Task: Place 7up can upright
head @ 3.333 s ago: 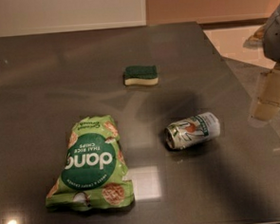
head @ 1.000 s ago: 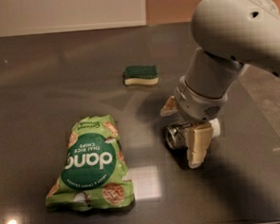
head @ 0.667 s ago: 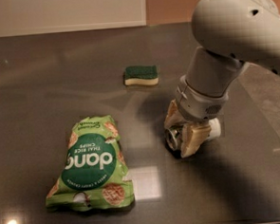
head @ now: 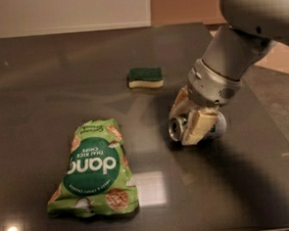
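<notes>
The 7up can (head: 176, 128) lies on its side on the dark glossy table (head: 44, 84), right of centre, its shiny metal end facing left. My gripper (head: 189, 115) comes down from the upper right and straddles the can's middle. One cream finger (head: 195, 127) is in front of the can and the other behind it, both closed against it. The fingers hide most of the can's body; only the left end and a bit of the right end (head: 219, 127) show.
A large green chips bag (head: 93, 167) lies flat at the front left. A green-and-yellow sponge (head: 145, 77) lies behind the can, toward the middle. The table's right edge (head: 277, 124) runs diagonally close behind my arm.
My arm came in from the right and lowered onto the can. The fingers have closed around it, and the can's left end sits slightly higher than before.
</notes>
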`<move>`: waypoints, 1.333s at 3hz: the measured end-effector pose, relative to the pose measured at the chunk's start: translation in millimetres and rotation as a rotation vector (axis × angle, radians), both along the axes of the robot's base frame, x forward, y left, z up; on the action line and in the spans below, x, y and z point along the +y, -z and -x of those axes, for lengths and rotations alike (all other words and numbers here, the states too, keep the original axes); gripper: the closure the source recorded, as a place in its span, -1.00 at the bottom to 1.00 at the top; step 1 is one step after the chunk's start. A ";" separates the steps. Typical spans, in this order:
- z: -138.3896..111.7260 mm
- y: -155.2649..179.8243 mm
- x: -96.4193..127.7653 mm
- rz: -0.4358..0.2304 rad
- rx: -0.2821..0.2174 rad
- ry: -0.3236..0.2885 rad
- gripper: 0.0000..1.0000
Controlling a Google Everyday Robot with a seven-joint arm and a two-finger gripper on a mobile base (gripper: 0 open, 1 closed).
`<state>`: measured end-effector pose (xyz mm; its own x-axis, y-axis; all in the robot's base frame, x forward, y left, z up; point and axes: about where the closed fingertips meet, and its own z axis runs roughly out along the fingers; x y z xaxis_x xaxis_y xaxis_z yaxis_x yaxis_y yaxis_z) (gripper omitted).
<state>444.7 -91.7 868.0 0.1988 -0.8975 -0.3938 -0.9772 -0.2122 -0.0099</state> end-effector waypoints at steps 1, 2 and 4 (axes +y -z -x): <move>-15.0 -20.6 9.2 -0.131 0.034 0.052 1.00; -25.3 -41.4 15.7 -0.302 0.049 0.123 1.00; -23.0 -68.0 14.3 -0.689 0.077 0.306 1.00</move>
